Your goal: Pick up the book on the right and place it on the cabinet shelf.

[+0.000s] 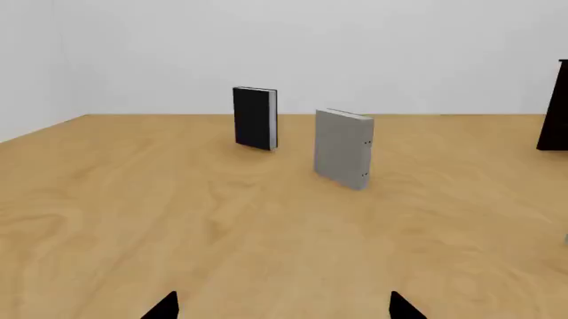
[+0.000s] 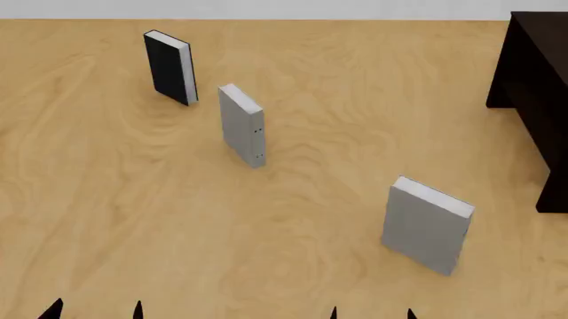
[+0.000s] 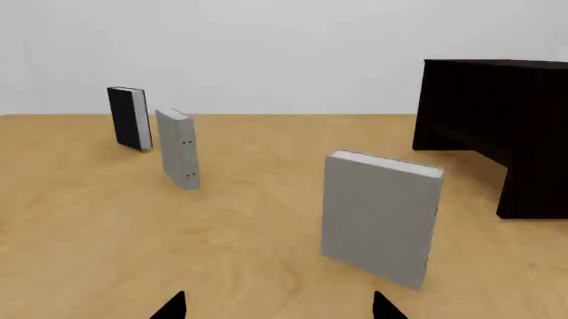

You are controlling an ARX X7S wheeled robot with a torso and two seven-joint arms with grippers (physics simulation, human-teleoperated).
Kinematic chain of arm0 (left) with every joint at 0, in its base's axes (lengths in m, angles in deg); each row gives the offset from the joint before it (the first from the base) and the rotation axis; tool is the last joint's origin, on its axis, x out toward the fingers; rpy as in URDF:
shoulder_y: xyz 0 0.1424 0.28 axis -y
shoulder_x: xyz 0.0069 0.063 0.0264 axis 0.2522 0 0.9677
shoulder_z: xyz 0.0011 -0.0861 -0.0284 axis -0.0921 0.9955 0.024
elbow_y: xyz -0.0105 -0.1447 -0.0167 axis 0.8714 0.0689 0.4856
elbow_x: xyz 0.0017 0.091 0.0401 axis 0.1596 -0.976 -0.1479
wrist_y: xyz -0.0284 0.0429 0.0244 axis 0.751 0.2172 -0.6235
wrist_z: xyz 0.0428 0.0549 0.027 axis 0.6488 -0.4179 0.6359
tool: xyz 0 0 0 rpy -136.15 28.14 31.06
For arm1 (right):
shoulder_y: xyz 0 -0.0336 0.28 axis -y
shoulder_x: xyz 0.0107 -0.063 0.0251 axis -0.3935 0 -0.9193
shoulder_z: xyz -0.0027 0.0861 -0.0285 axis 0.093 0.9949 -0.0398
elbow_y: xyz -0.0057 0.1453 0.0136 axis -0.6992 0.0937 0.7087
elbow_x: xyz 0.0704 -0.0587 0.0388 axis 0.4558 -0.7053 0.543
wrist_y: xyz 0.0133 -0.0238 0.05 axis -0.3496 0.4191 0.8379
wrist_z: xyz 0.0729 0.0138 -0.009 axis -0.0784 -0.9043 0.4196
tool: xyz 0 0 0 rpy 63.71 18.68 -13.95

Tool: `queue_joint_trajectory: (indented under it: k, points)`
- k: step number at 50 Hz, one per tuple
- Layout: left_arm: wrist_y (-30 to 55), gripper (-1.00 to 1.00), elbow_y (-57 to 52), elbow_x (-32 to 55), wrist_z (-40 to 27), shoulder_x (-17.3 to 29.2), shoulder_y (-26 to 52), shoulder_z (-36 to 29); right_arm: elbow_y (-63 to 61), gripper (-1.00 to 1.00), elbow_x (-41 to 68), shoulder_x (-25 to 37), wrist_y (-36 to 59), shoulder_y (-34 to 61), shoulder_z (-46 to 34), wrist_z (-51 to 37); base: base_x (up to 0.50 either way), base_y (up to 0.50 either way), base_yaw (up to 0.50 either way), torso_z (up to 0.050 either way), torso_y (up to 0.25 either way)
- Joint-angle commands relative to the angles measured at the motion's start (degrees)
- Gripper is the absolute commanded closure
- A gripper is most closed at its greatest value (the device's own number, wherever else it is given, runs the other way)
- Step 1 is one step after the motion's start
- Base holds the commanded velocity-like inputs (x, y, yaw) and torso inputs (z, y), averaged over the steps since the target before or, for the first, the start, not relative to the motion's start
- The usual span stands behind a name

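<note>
The book (image 2: 424,229) is a broad pale grey hardcover with white page edges. It stands upright on the wood surface at the right, and also shows in the right wrist view (image 3: 377,216). The very dark cabinet (image 2: 533,80) stands at the far right, behind the book, and shows in the right wrist view (image 3: 497,113). Its inner shelf board shows. My right gripper (image 2: 372,314) is open and empty, short of the book, with the jaws wide apart in its wrist view (image 3: 279,307). My left gripper (image 2: 96,312) is open and empty (image 1: 284,309).
A slimmer grey book (image 2: 241,126) stands upright in the middle and shows in the left wrist view (image 1: 342,149). A black-covered book (image 2: 169,66) stands at the far left. The wood surface (image 2: 293,252) ends at a white wall behind.
</note>
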Motion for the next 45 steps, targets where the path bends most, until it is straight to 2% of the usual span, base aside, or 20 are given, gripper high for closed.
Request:
queue_joint_trajectory:
  k: [1,17,28,33,37,42,45]
  points:
    - [0.0,-1.0,0.0,0.6,-0.6,0.6,0.0,-0.6,0.0,-1.0,0.0,0.5,0.0,0.0,-0.7,-0.7,0.0,0.0,0.0,0.0,0.0]
    - [3.1,-1.0,-2.2,2.8,-2.9,2.9,0.0,-4.0,-2.6,-1.0,2.8,3.0,1.2,-1.0,-4.1,-3.3,0.0,0.0,0.0,0.0,0.0]
    - [21.9,-1.0,-22.0,1.5,-5.1,4.3,0.4,-7.5,-18.8,-1.0,3.8,4.9,14.1,0.0,-5.8,-4.3,0.0,0.0,0.0,0.0,0.0]
    - [30.2,-1.0,-30.4,3.5,-5.4,4.3,0.9,-7.1,-25.3,-1.0,5.0,6.1,20.2,1.4,-6.0,-4.0,0.0,0.0,0.0,0.0,0.0]
    - [35.0,-1.0,-35.1,2.7,-7.0,4.6,1.2,-7.5,-29.5,-1.0,6.9,7.1,25.1,3.4,-5.8,-3.2,0.0,0.0,0.0,0.0,0.0]
    - [42.2,-1.0,-41.7,5.7,-6.6,4.5,1.4,-6.5,-32.3,-1.0,8.1,8.0,30.7,6.7,-5.4,-3.3,0.0,0.0,0.0,0.0,0.0]
    - [43.7,-1.0,-43.5,7.4,-6.1,4.7,1.1,-5.3,-34.0,-1.0,8.8,8.5,34.3,8.9,-5.2,-3.4,0.0,0.0,0.0,0.0,0.0]
